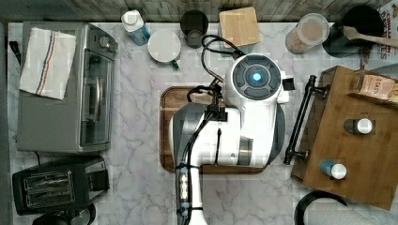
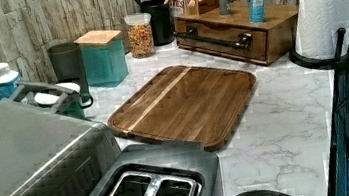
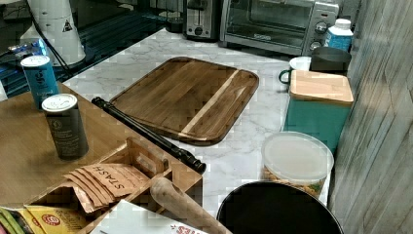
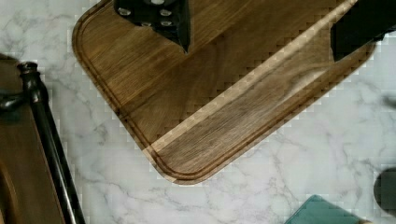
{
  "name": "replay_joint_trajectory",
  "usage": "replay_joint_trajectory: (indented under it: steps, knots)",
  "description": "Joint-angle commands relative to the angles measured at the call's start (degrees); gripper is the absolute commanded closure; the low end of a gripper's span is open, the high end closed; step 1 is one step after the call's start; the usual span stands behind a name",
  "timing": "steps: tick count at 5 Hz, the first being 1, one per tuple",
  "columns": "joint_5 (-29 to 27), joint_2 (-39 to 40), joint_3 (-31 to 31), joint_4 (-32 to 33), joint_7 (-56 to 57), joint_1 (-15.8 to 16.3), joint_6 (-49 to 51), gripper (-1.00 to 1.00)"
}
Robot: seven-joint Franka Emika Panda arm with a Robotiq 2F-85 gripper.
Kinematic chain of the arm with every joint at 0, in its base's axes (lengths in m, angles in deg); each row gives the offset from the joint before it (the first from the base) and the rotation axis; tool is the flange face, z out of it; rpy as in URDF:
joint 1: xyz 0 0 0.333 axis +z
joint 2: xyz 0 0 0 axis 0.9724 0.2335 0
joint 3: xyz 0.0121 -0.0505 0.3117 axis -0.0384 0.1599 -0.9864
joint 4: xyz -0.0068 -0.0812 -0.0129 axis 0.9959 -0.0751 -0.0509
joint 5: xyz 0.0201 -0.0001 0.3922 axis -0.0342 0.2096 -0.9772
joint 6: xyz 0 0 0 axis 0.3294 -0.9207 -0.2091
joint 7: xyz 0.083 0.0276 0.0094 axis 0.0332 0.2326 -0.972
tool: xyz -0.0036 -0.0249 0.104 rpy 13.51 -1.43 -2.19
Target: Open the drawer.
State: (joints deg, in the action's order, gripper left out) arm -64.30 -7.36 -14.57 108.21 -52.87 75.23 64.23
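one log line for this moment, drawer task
phase: approach | end effector: open, above wooden tray, holding nothing | drawer: shut | handle: untouched

- Top view looks straight down on the counter (image 1: 136, 187).
- Left and right views face each other, low — both share the tray (image 2: 188, 104).
- Wrist view looks down, close.

Top view: tray (image 1: 170, 101) at centre on the counter (image 1: 136, 140) under the arm (image 1: 244, 126); drawer (image 1: 312, 129) at 3 o'clock with its handle (image 1: 300, 119) facing the tray, and two cans (image 1: 359, 125) sit on the cabinet top (image 1: 356, 173). Toaster oven (image 1: 65, 93) at 9 o'clock with a towel (image 1: 47, 61) on it, toaster (image 1: 58, 185) at 8. Bottle (image 1: 135, 26), mug (image 1: 165, 47), cup (image 1: 194, 28), lidded box (image 1: 238, 26) and jar (image 1: 307, 33) line the wall from 11 to 1.
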Motion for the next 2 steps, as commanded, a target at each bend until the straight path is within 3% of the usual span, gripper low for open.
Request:
replay_joint_trajectory:
  steps: [1, 2]
  knots:
    - [4.62, 8.05, 7.7, -7.46, 14.68, -6.71, -4.32, -1.0]
    - [2.58, 10.66, 7.89, -9.84, 20.17, -9.02, -5.42, -1.0]
